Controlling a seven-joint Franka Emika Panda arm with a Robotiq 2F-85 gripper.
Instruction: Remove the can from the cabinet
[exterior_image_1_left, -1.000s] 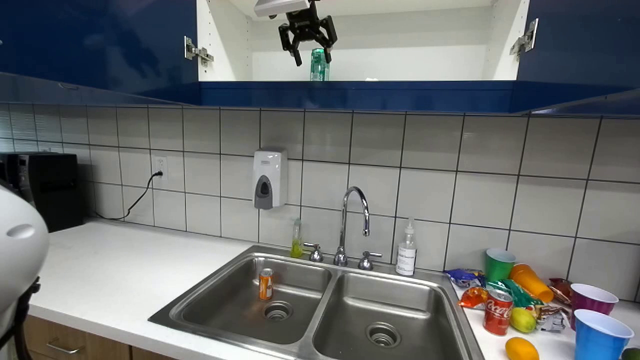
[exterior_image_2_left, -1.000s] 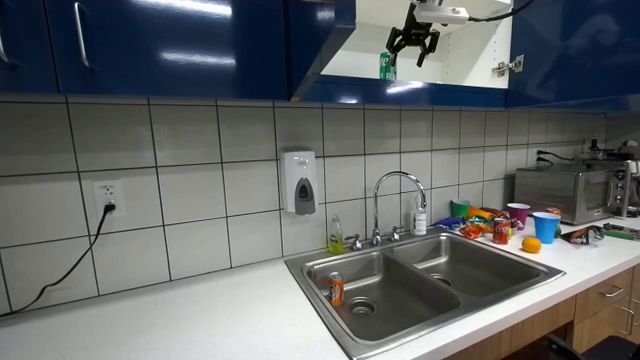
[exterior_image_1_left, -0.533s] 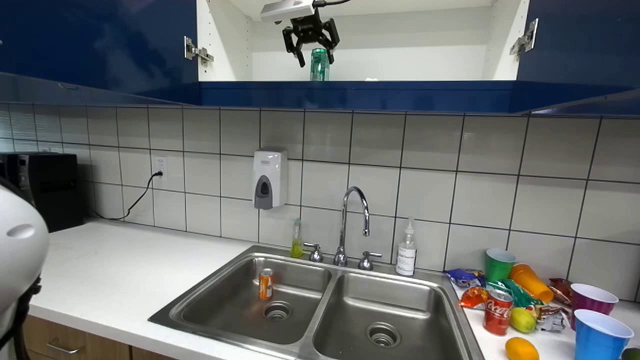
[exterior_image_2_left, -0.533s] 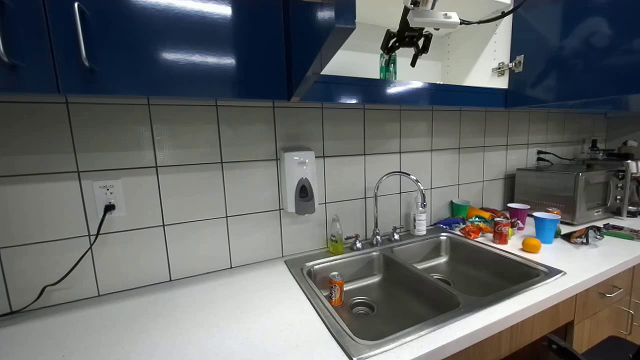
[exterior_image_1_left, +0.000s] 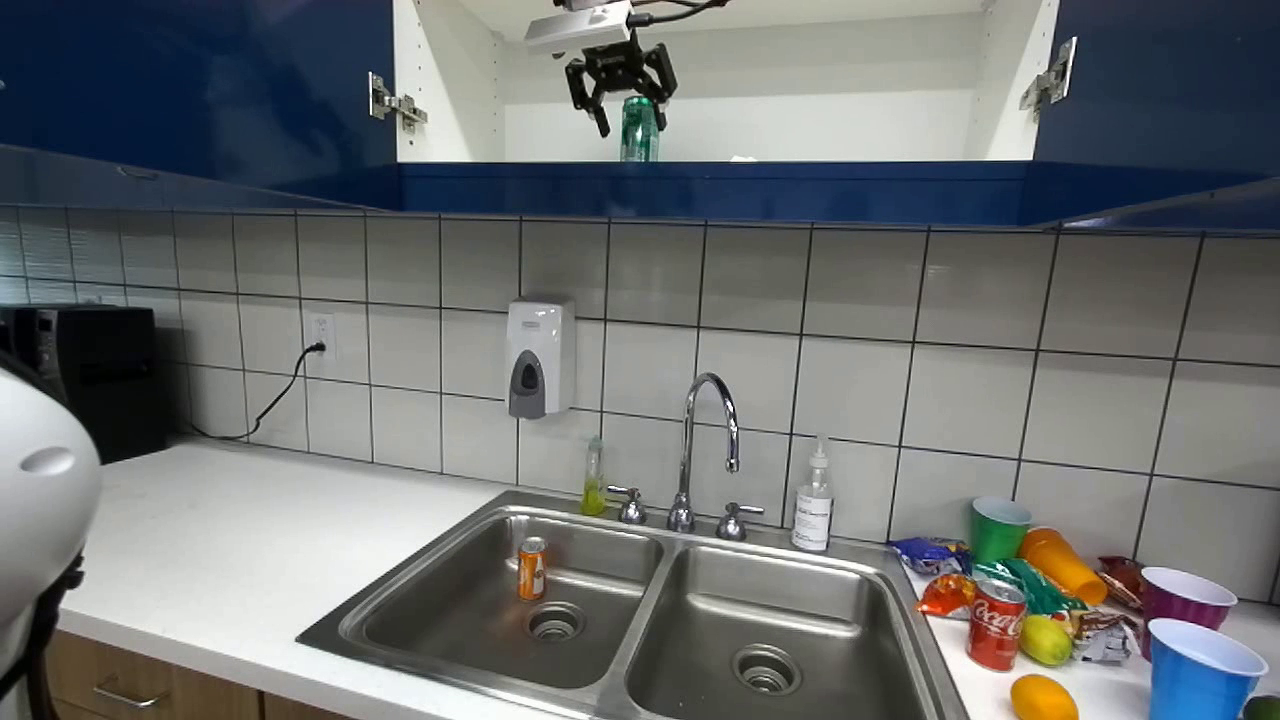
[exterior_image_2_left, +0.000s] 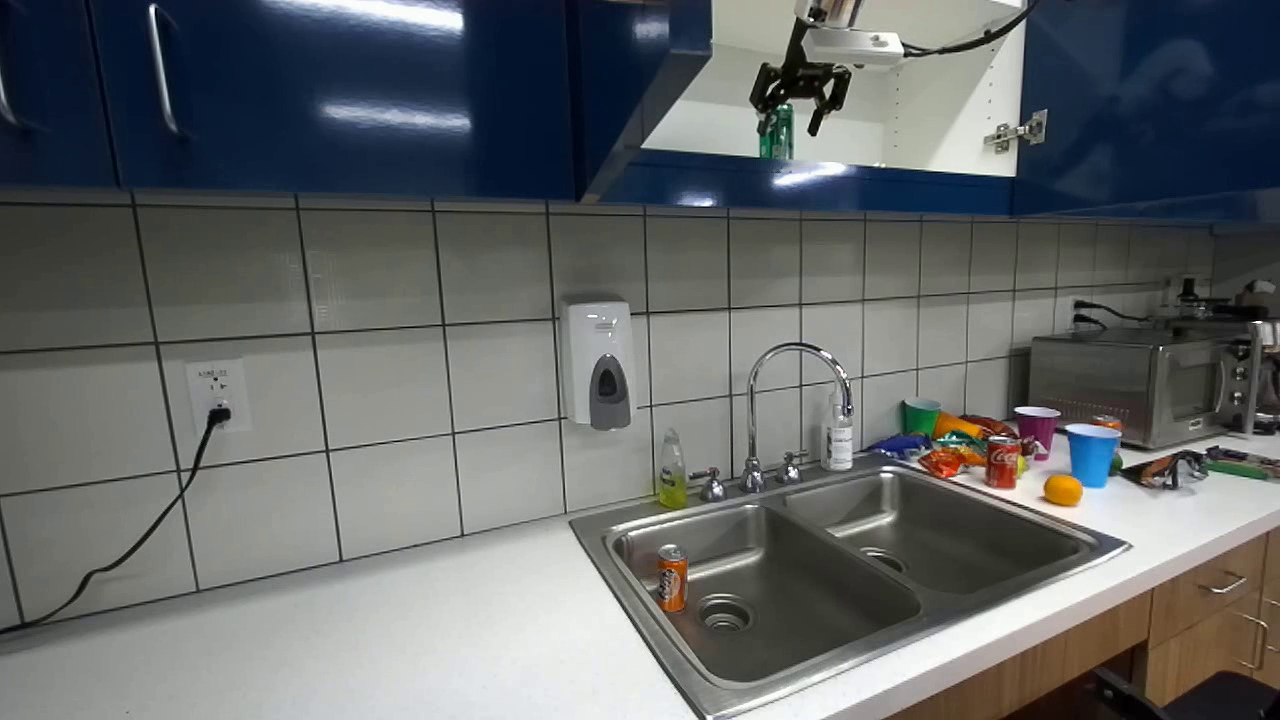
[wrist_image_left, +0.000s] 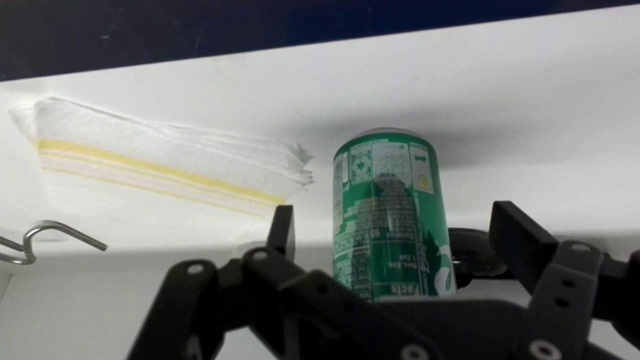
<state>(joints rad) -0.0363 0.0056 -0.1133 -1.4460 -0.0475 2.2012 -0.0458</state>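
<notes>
Careful: squeeze now and you might clip and tip the green can (wrist_image_left: 387, 215), since your fingertips (wrist_image_left: 521, 237) may be short of it, though the wrist view shows it between them. Your gripper (exterior_image_2_left: 790, 128) hangs pointing down, jaws spread, the can upright near its tips inside the cabinet (exterior_image_1_left: 850, 190).

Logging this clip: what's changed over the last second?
In an exterior view, the open hand shifted slightly left, toward the green can. Nothing was taken hold of or let go. The hand's opening, green can and orange can stayed as they were.
</notes>
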